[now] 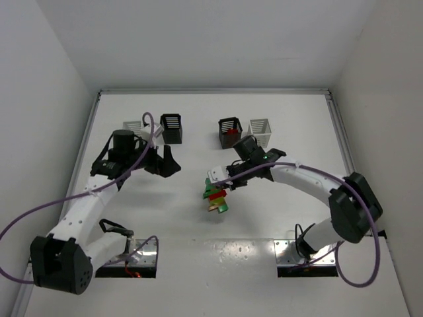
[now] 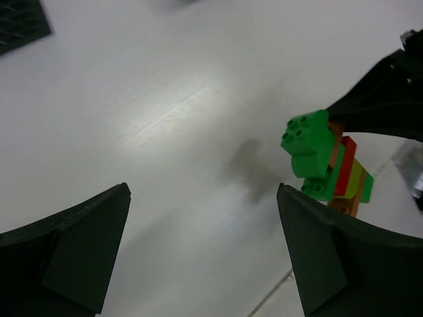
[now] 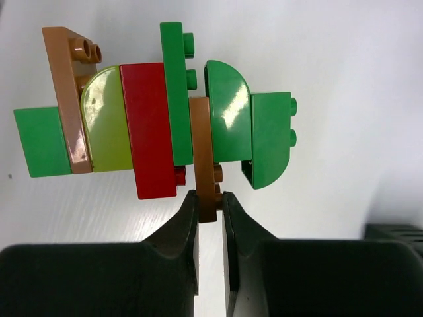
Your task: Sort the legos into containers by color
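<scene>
1. The right gripper (image 3: 210, 201) was seen closed on the bottom edge of a thin brown plate (image 3: 203, 152). This plate was sandwiched in the middle of the legos (image 3: 165, 112).
2. The legos were pressed together into one mixed stack of green, red, brown and yellow-green pieces. The stack was placed over the middle of the table (image 1: 198, 105).
3. The left gripper (image 2: 205, 251) was held wide and empty, beside the stack and apart from it.
4. A slip or a twist was judged likely, since only a narrow edge of one thin plate was pinched and the bulk of the stack was carried beyond the fingertips.
5. If the stack were carried off whole, the colours would be dropped mixed into one bin. If it were pulled apart roughly, pieces could be scattered across the table.
6. The stack hung clear of the table.
7. Something red was made out inside one black bin (image 1: 230, 133). The contents of the other three could not be seen.
8. The leftmost white bin (image 1: 134, 125) was partly covered by the left arm (image 1: 122, 148).
</scene>
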`<action>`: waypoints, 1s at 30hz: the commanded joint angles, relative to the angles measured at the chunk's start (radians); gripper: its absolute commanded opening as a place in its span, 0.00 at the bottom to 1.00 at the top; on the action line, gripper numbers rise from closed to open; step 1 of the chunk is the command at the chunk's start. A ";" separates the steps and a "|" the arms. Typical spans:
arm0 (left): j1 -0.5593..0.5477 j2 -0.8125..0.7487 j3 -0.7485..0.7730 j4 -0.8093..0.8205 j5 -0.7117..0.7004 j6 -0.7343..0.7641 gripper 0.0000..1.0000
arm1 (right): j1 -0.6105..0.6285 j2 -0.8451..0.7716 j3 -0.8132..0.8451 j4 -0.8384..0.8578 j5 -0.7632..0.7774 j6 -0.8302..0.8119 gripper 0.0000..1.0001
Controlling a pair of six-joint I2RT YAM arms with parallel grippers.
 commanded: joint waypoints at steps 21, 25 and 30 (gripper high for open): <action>-0.032 0.281 0.063 -0.004 0.581 -0.093 0.94 | 0.275 -0.173 -0.098 0.361 0.208 -0.104 0.00; -0.041 0.281 0.041 -0.004 0.535 -0.093 0.94 | 0.296 -0.198 -0.130 0.439 0.255 -0.104 0.00; -0.061 0.281 0.020 -0.004 0.491 -0.084 0.94 | 0.296 -0.207 -0.153 0.473 0.266 -0.104 0.00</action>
